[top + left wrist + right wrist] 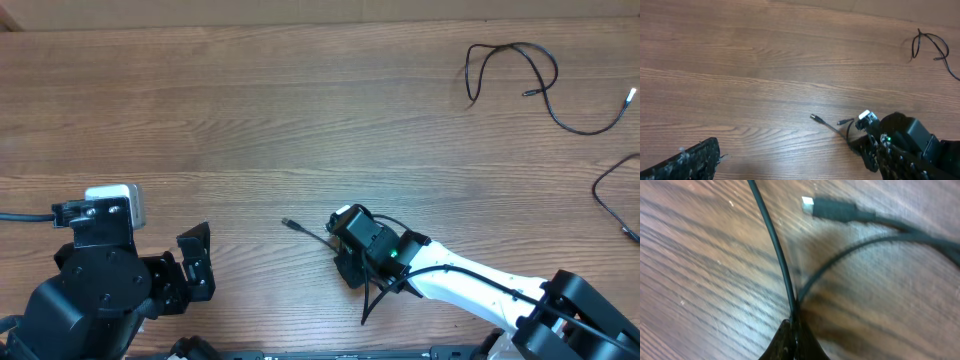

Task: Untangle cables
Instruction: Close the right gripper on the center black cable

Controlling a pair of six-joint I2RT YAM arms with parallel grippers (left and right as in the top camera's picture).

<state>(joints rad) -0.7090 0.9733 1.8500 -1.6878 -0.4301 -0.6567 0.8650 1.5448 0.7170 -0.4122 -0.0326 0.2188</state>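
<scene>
We note wood-grain table [250, 100]. Far right: looped cable [520, 44] lying flat, pale tip near edge. Right edge: second cable [598, 188], bent, running out of view. Near middle: third cable [290, 224], plug end flat on wood.

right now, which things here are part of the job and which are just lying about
job: pinched cable, right gripper shut on it, looped cable, edge cable
not job: table, left gripper, open, empty
</scene>
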